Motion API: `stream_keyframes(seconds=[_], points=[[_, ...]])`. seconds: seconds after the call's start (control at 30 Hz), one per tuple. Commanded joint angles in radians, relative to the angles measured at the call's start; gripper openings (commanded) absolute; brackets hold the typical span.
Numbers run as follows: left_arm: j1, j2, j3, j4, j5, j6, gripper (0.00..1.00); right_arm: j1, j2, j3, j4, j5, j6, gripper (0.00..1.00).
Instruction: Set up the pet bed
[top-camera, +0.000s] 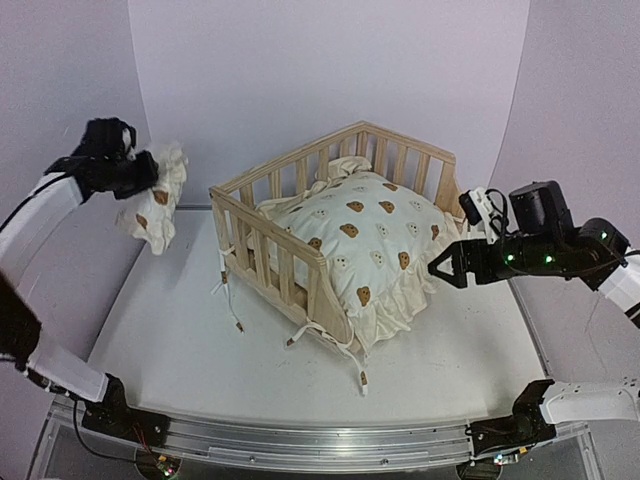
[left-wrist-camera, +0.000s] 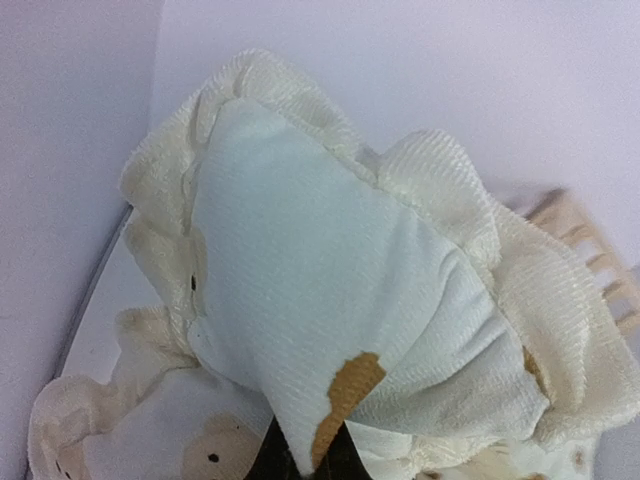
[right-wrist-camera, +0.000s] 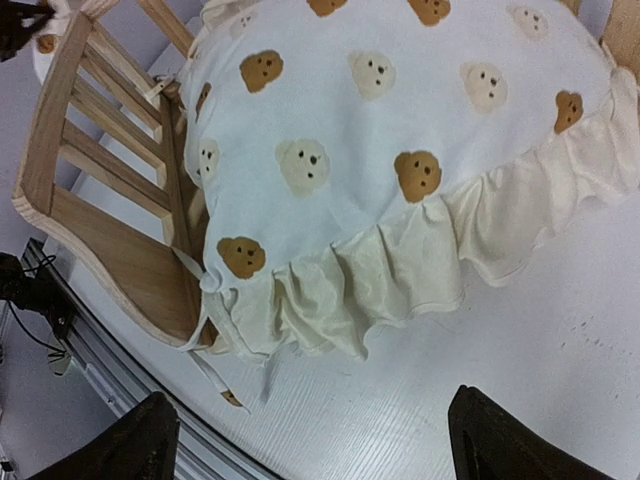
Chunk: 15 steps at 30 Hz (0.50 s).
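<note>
White bench (top-camera: 150, 340) under plain lilac walls. At centre of the top view, a light pine frame (top-camera: 270, 250) with slatted rails on three sides, open toward the lower right. Inside it, covering the whole floor, a cream bear-print cushion (top-camera: 370, 235), puffed above the rails, with its ruffle (top-camera: 400, 310) spilling out of the open side onto the bench. Thin ties (top-camera: 232, 318) trailing from the frame's lower-left rail down to the bench.

Outside the frame, at upper left, a small matching pillow (top-camera: 155, 205) held off the bench, clamped in the left pincer (top-camera: 148, 172) and hanging below it, well apart from the frame. In the left wrist view, pillow across nearly the whole picture, dark fingers (left-wrist-camera: 262, 462) just visible at the bottom edge.

At right of the top view, right pincer (top-camera: 440, 265) spread wide, holding nothing, just beside the ruffle. In the right wrist view, dark fingers (right-wrist-camera: 140, 445) at both bottom corners, bare bench between.
</note>
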Motion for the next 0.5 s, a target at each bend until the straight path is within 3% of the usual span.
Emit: stream_keyframes(seconds=[0.0, 0.13, 0.23, 0.33, 0.47], points=[[-0.140, -0.331, -0.009, 0.103, 0.058, -0.052, 0.00, -0.001, 0.036, 0.155, 0.030, 0.000, 0.013, 0.98], [-0.453, -0.390, 0.059, 0.172, -0.006, 0.120, 0.00, -0.001, 0.160, 0.356, 0.047, -0.263, 0.024, 0.98], [-0.729, -0.313, 0.134, 0.164, -0.202, 0.338, 0.00, -0.001, 0.237, 0.492, 0.115, -0.458, 0.085, 0.98], [-0.994, -0.175, 0.222, 0.165, -0.413, 0.601, 0.00, 0.000, 0.289, 0.535, 0.284, -0.580, 0.219, 0.98], [-1.065, 0.002, 0.318, 0.151, -0.514, 0.818, 0.00, 0.008, 0.328, 0.588, 0.361, -0.602, 0.319, 0.98]])
